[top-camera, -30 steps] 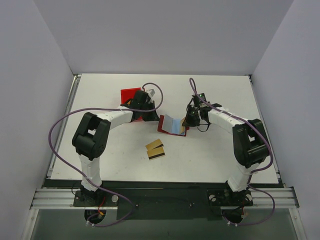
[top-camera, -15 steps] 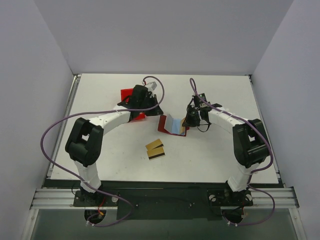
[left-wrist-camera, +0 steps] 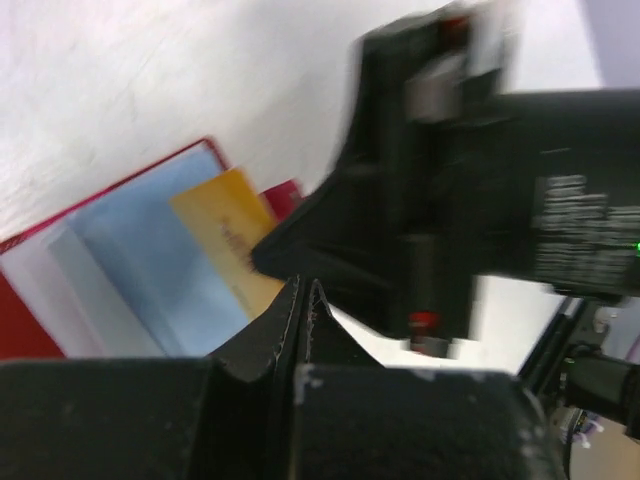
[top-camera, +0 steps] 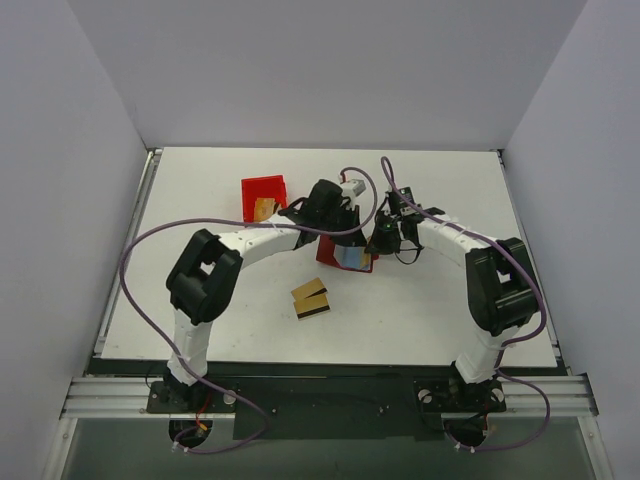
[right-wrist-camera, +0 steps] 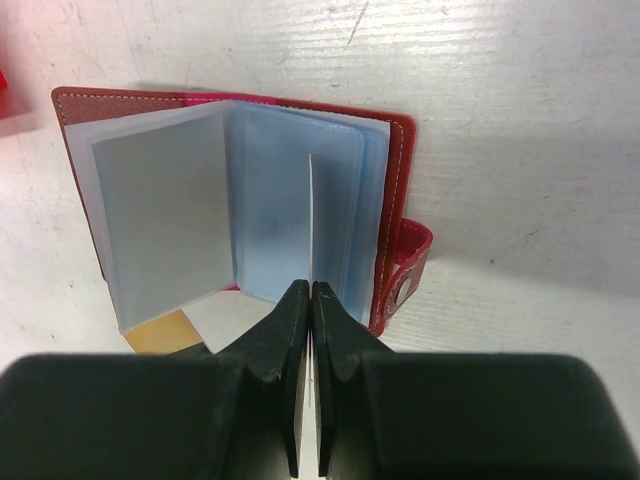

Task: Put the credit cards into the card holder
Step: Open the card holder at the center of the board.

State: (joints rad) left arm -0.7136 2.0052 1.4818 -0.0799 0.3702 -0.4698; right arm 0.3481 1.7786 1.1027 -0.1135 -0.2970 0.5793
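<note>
White tabletop (top-camera: 200, 300) between plain grey walls is carrying the work, seen from above. Near its centre the dark red card holder (top-camera: 348, 256) is lying open, pale blue sleeves facing up. At its 3 o'clock the right gripper (right-wrist-camera: 308, 292) is pinching a gold card between closed fingers, holding it over the blue sleeves. From 11 o'clock the left gripper (left-wrist-camera: 303, 292) is reaching in, fingers closed on nothing. Doing this step well is probably meaning lining the card's edge up with the pocket mouth and sliding it in flat while the leaf is being held taut. Crowding is the hazard: the right gripper's black body is sitting just beside the left fingertips. Two more credit cards (top-camera: 311, 298) are waiting at the holder's 7 o'clock, and a red bin (top-camera: 262, 186) is sitting at its 10 o'clock
</note>
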